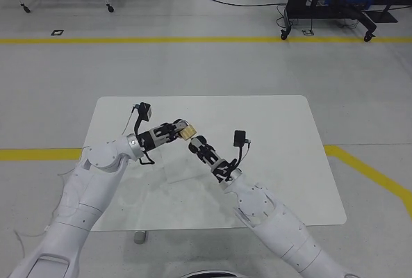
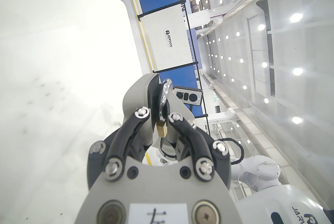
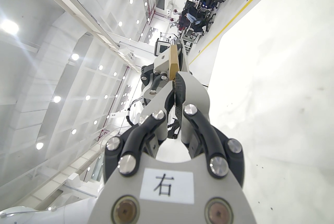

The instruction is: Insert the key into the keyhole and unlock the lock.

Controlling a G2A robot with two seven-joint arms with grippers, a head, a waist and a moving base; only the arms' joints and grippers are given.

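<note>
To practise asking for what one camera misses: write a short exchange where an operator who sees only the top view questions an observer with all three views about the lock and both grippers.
Operator: Is the right gripper closed by the lock?
Observer: Yes; the right wrist view shows the right gripper shut, tips at the near end of the brass lock, seen edge-on.
Operator: How does the left gripper hold it?
Observer: The left wrist view shows the left gripper with one finger on each side, a shiny curved metal piece between them.
</note>
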